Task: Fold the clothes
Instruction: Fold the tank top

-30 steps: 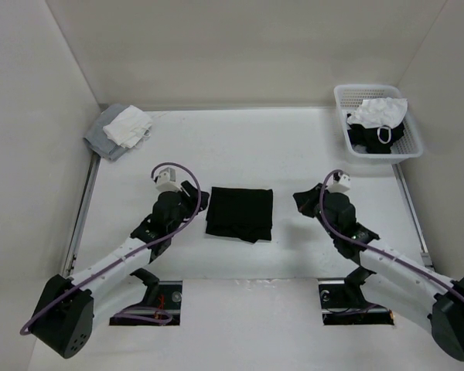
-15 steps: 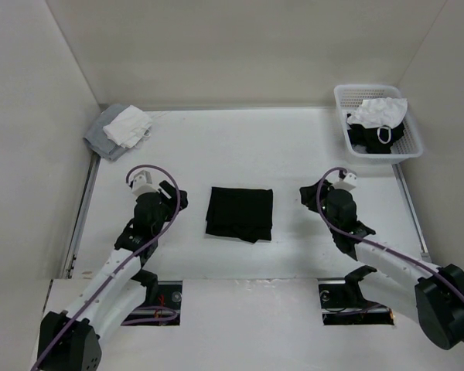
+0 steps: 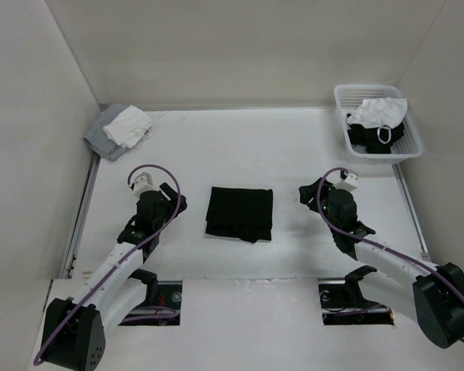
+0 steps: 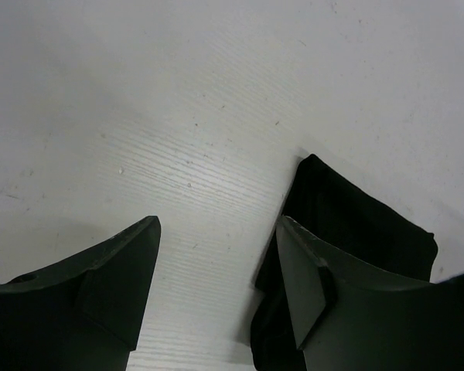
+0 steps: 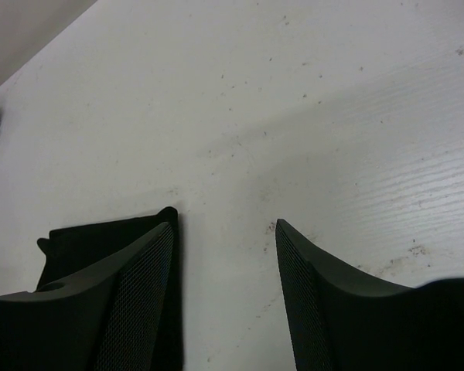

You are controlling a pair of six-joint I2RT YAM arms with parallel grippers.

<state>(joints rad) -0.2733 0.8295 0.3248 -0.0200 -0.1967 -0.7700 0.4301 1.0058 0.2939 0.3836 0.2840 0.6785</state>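
White walls (image 3: 216, 54) boxed in a pale surface (image 3: 240, 147), scuffed and faintly ridged. The clothes (image 3: 240, 213), a single black garment folded into a flat, roughly square packet, lay between the two sets of fingers and touched neither. The left fingers (image 4: 108, 286) stood spread wide with bare surface and an edge of the packet in the gap, and a corner of the packet showed just past their right-hand tip. The right fingers (image 5: 332, 309) were parted just as wide and held nothing, with the packet's edge just beyond their left-hand tip.

The fabric looked thin, soft and light, with no stiffness of its own. Lifted, it would probably sag and drape, and its stacked layers could slide apart or fall open. It did not look fragile. Its matte weave should grip well enough between the fingers, though the whole packet might skid on the smooth surface if pushed from the side.

The soundest hold seemed to be at two corners of one edge, one set of fingers on each. The lower finger would slide flat under the edge so that every layer was pinched together. A grab at the middle would likely bunch it, and catching only the top layer would likely undo the fold.
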